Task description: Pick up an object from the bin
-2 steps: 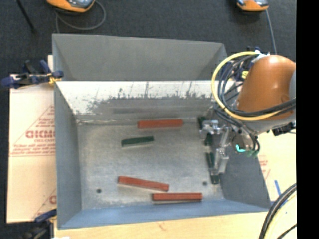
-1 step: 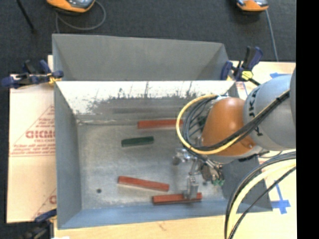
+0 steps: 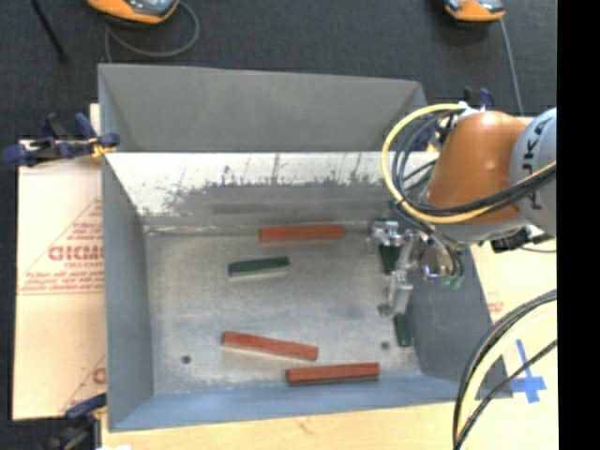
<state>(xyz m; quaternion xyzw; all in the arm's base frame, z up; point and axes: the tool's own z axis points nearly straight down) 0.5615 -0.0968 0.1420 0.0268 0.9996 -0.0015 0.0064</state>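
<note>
Pincer: the pincer (image 3: pixel 400 307) hangs low at the right side of the grey metal bin (image 3: pixel 122 279), under the arm's orange cover (image 3: pixel 473 162) and close to the right wall.
Pincer state: this view does not show whether it stands wide or narrow, and nothing can be made out held in it.
Thing at the pincer: a small dark green block (image 3: pixel 403 331) lies on the bin floor at the foot of the right wall, right at the pincer's tip; whether the two touch cannot be told.
Back of floor: an upper red bar (image 3: pixel 302 234) lies level near the back wall, left of the pincer.
Middle: a green bar (image 3: pixel 259 267) lies just below it to the left, apart from it.
Front left: a tilted red bar (image 3: pixel 269 346) slopes down to the right.
Front: a front red bar (image 3: pixel 333 374) lies along the front wall, near the tilted bar's right end.
</note>
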